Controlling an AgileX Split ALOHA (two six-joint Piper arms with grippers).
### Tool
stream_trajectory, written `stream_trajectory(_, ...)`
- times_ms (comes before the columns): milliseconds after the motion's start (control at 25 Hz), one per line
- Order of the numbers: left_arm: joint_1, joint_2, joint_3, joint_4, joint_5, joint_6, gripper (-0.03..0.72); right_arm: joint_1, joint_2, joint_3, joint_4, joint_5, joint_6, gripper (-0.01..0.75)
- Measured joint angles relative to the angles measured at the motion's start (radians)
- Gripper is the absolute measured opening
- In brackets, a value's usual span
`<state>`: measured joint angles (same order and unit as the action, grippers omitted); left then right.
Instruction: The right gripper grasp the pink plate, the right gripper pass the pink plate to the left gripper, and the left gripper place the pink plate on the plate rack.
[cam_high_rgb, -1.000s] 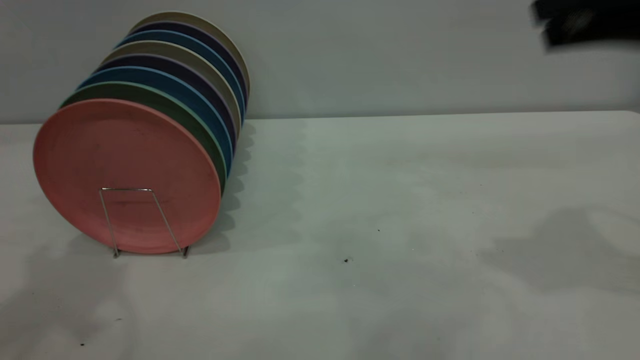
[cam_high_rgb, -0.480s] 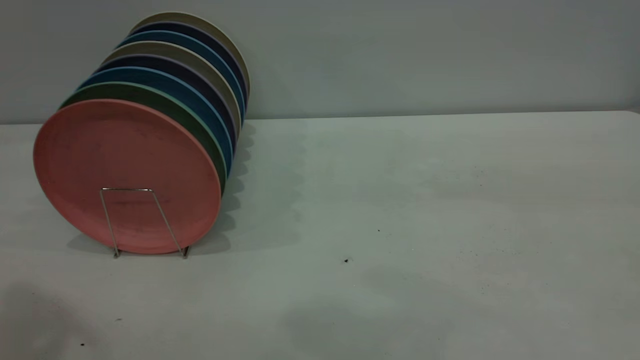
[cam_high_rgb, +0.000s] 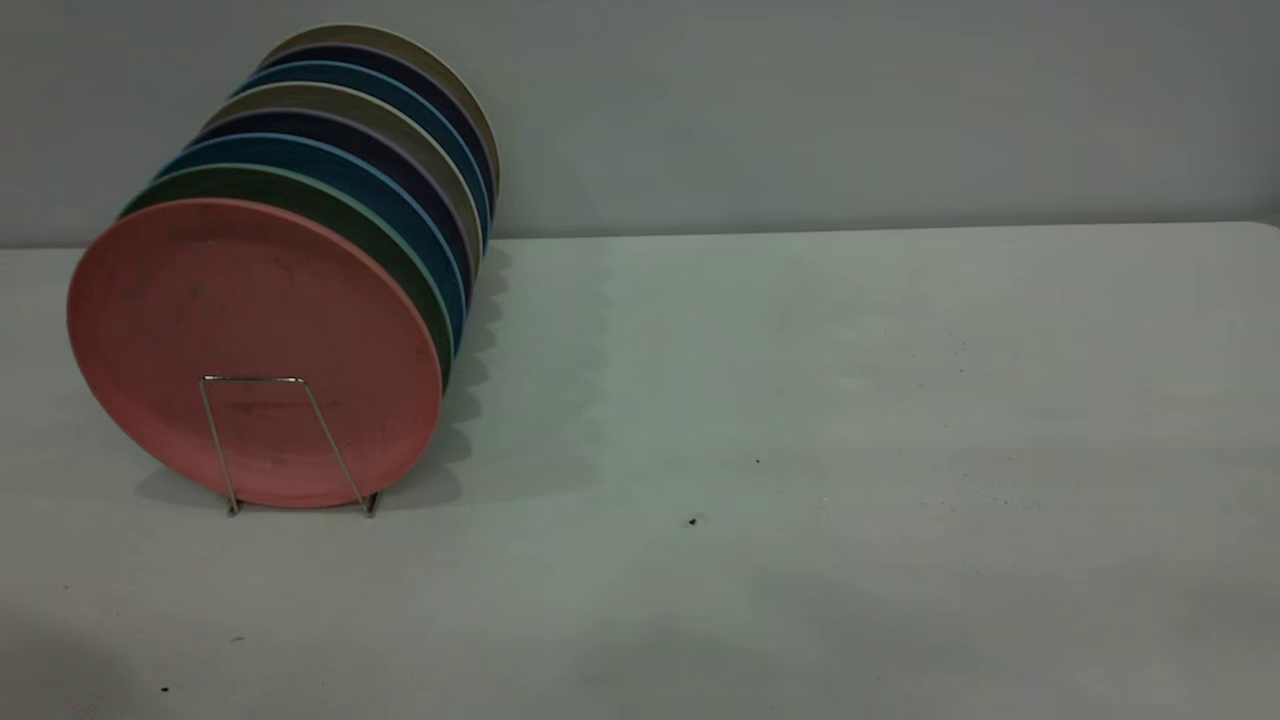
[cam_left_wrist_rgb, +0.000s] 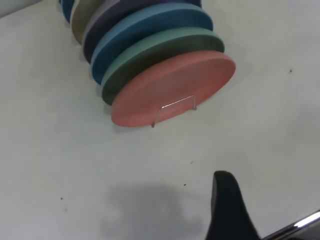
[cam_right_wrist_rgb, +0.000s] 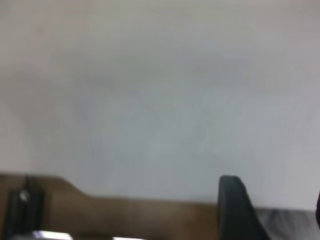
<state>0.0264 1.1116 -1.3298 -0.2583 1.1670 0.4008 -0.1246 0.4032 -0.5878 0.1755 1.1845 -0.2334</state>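
Observation:
The pink plate (cam_high_rgb: 250, 345) stands upright in the front slot of the plate rack (cam_high_rgb: 285, 440), at the table's left. It also shows in the left wrist view (cam_left_wrist_rgb: 175, 87), with the rack's wire loop (cam_left_wrist_rgb: 175, 105) in front of it. The left gripper (cam_left_wrist_rgb: 272, 187) hovers above bare table, well in front of the plate. One black finger (cam_left_wrist_rgb: 227, 210) shows and the other is out of frame; it holds nothing. The right gripper (cam_right_wrist_rgb: 270, 187) is open and empty, facing the white table top. Neither gripper appears in the exterior view.
Behind the pink plate stand several more plates: teal-green (cam_high_rgb: 330, 210), blue (cam_high_rgb: 380, 170), dark purple and beige. The white table (cam_high_rgb: 800, 400) runs from the rack to the right edge, with a grey wall behind. Small dark specks (cam_high_rgb: 692, 520) lie mid-table.
The right gripper, a blur at the exterior view's top right one second ago, has left that view. Its shadow on the table's right has gone. The plates have not moved.

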Motion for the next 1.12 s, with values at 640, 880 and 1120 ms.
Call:
stream_trajectory(640,0.0,-0.562,0.591,0.137,0.0,-0.18,0.501,0.265,-0.006,0.116,-0.262,-0.064,0.233,0.403)
stream_trajectory(880,0.0,-0.728,0.819,0.168,-0.03,-0.184,0.589,0.265,-0.006,0.116,-0.253,-0.064,0.233,0.403)
stream_trajectory(1120,0.0,-0.811,0.842,0.17,-0.037,-0.184,0.583,0.265,-0.006,0.116,-0.252,-0.064,0.233,0.403)
